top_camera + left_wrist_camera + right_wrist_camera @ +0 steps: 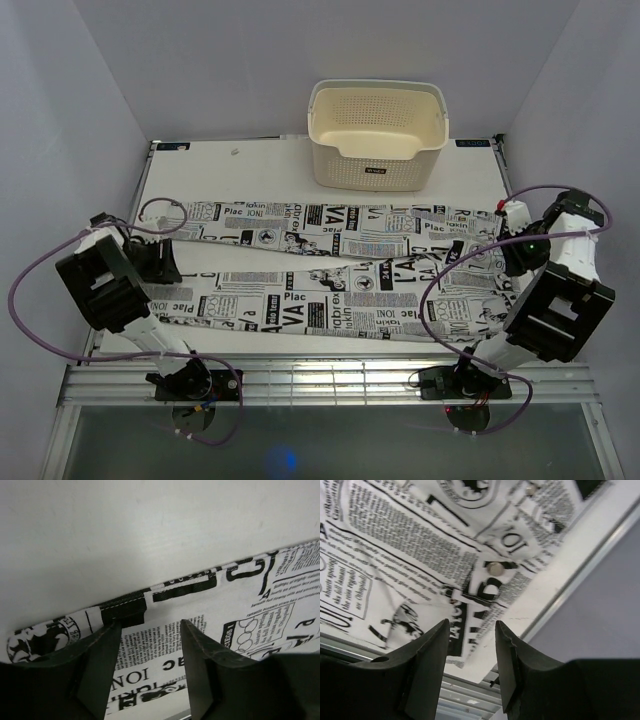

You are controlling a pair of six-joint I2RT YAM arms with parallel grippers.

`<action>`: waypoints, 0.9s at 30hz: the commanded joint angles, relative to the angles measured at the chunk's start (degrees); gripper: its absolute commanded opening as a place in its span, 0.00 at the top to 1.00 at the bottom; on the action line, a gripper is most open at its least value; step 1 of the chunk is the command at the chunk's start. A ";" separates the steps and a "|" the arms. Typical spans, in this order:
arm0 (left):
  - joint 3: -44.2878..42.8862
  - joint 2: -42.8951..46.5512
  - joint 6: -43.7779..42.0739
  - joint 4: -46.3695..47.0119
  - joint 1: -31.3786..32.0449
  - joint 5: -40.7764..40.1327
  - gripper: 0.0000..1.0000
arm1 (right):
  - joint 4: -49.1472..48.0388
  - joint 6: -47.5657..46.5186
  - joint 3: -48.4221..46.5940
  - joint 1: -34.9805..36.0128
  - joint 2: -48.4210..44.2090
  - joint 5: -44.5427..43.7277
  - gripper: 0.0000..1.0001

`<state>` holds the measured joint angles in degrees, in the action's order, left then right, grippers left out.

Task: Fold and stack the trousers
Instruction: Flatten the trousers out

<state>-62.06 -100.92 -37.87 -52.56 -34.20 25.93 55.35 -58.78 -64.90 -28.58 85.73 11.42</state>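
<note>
Left gripper (151,626), jaws apart and holding nothing, straddles a leg hem of the trousers (330,312). Right gripper (471,626), jaws likewise apart, straddles the waist end beside a metal button (495,569). The trousers lie flat across the table (260,165) from nine to three o'clock, with a basket (377,135) at twelve. Likely risk: either grip catches only the top layer or slips off the edge, dragging the fold crooked.

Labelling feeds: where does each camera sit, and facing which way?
Top external: above, behind the arms, looking down at table, trousers, basket; both arms show.
Left wrist: on the left arm, facing a trouser edge; left gripper shows.
Right wrist: on the right arm, facing a button; right gripper shows.
All share the trousers.
</note>
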 commanded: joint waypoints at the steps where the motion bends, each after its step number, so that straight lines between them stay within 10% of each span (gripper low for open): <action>1: -3.40 -2.88 6.91 17.40 0.97 2.27 0.35 | 5.02 0.52 -4.26 -2.79 1.98 2.55 0.52; 13: 0.44 15.65 0.17 8.78 0.89 4.30 0.20 | 2.83 3.93 -2.33 -7.63 5.05 8.42 0.51; 27: 8.10 17.52 2.27 10.46 0.97 2.81 0.18 | -11.32 13.61 4.78 -6.84 10.94 7.74 0.53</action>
<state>-53.17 -84.49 -36.10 -42.74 -33.17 28.71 47.79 -46.89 -61.52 -35.55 95.31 18.55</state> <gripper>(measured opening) 0.816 0.471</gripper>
